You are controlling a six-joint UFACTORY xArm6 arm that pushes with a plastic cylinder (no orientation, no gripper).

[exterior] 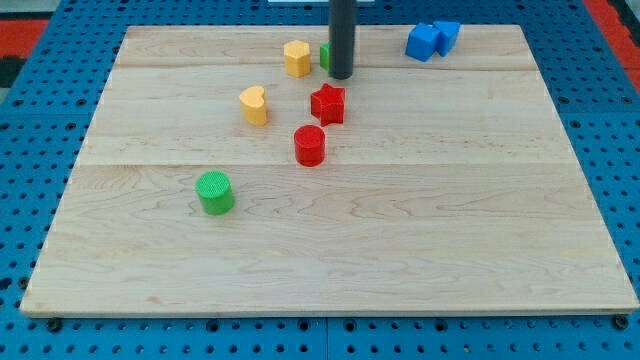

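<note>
My dark rod comes down from the view's top, and my tip [341,75] rests on the board near its top edge. A green block [325,56] sits right behind the rod, mostly hidden, and appears to touch it. A yellow hexagonal block [297,58] lies just to the left. Just below the tip is a red star block [328,103]. Further down stands a red cylinder [310,145]. A yellow heart block [254,104] lies to the lower left.
A green cylinder [214,192] stands alone at the lower left. Two blue blocks [423,42] [447,33] touch each other near the top right edge. The wooden board [400,230] lies on a blue pegboard surface [20,200].
</note>
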